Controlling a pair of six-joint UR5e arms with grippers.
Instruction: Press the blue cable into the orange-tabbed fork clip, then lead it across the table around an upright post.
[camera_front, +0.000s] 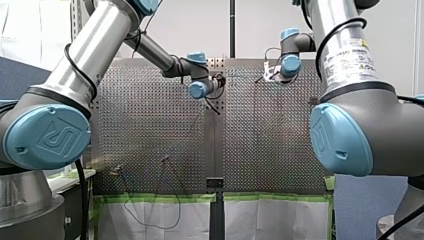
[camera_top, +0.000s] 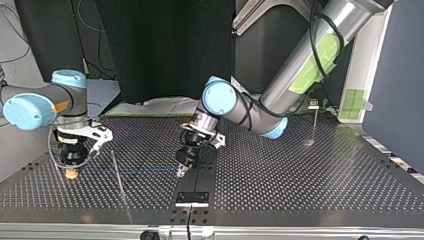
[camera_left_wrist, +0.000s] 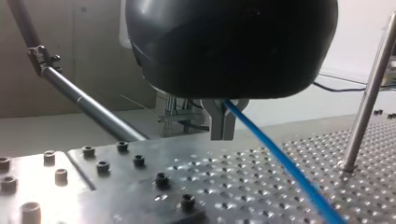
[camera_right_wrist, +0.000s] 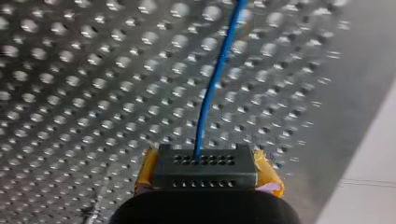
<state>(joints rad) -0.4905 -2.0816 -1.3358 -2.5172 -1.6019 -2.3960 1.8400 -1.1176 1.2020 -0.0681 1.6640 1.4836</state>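
The blue cable (camera_top: 130, 171) runs low over the perforated table between my two grippers. In the top view my left gripper (camera_top: 181, 170) is at the middle and my right gripper (camera_top: 71, 172), with yellow pads, at the left. Seen from the left wrist, the metal fingers (camera_left_wrist: 223, 133) are shut on the cable (camera_left_wrist: 280, 161), which slants away past an upright post (camera_left_wrist: 369, 93). From the right wrist, the cable (camera_right_wrist: 212, 88) leads straight ahead out of my right gripper (camera_right_wrist: 205, 161), shut on it. A thin post (camera_top: 119, 177) stands by the cable's span. I cannot make out the orange-tabbed clip.
A second thin post (camera_top: 315, 122) stands far off at the top view's right. A black bracket (camera_top: 192, 197) is bolted on the centre seam near that view's front edge. A slanted rod (camera_left_wrist: 84, 100) crosses beside the left gripper, beyond a screw-studded plate (camera_left_wrist: 46, 168).
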